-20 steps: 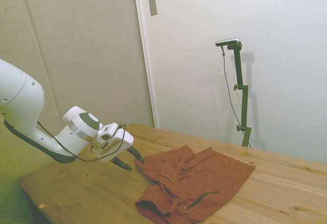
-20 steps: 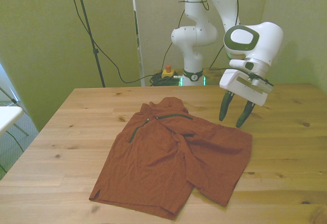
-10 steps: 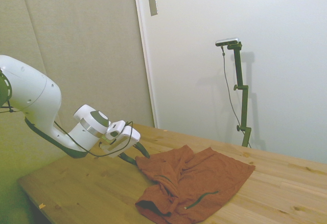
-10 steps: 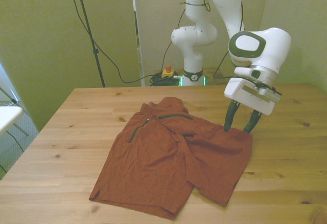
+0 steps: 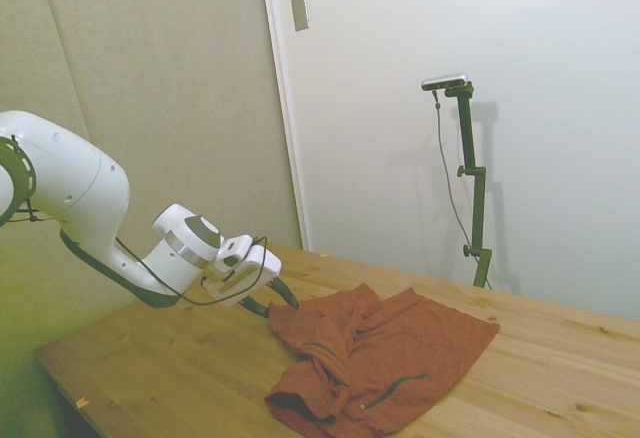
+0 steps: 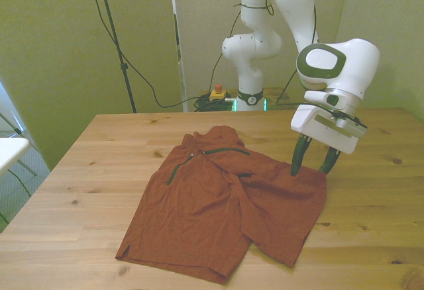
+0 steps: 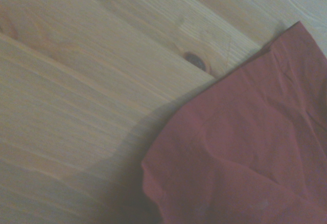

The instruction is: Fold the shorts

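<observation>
Shorts [image 7: 245, 147] cut off by the wrist view's edge.

Rust-orange shorts [image 7: 240, 152] corner on wooden table [image 7: 76, 81], creased.

You won't find any legible text, label, brand, number or sign in these views. The shorts [image 6: 225, 204] show only plain rust-orange cloth and dark zippers, with no print you can read. The white arm's casing carries no lettering that resolves, and the bench [image 6: 99, 164] is bare wood grain. The small grey plate [image 5: 300, 12] on the wall in the side view is blank as far as you can tell.
</observation>
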Controlling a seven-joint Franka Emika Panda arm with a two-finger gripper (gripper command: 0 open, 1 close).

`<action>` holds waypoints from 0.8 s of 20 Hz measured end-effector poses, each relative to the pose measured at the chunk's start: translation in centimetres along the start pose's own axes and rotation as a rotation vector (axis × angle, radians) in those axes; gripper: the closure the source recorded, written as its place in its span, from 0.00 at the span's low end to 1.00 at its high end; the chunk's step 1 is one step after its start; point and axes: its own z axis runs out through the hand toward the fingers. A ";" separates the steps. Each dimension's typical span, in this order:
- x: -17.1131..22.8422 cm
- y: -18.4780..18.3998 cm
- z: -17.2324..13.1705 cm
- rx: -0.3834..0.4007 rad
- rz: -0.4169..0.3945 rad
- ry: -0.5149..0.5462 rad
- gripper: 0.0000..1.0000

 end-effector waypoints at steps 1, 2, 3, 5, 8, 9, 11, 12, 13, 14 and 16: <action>0.0 0.1 0.2 -0.003 0.001 -0.001 1.00; 0.1 0.2 0.3 -0.005 0.003 -0.002 1.00; 0.1 0.2 0.5 -0.007 0.004 -0.003 1.00; 0.1 0.3 0.7 -0.010 0.004 -0.006 1.00; 0.0 0.2 0.9 -0.009 0.003 -0.008 1.00; -0.1 0.1 0.9 -0.007 0.002 -0.009 1.00; -0.1 0.1 1.0 -0.005 0.002 -0.011 1.00; -0.2 0.1 1.1 -0.006 0.002 -0.012 1.00; -0.2 0.1 1.2 -0.007 0.001 -0.013 1.00; -0.2 0.1 1.2 -0.007 0.001 -0.014 1.00; -0.3 0.1 1.4 -0.008 0.000 -0.015 1.00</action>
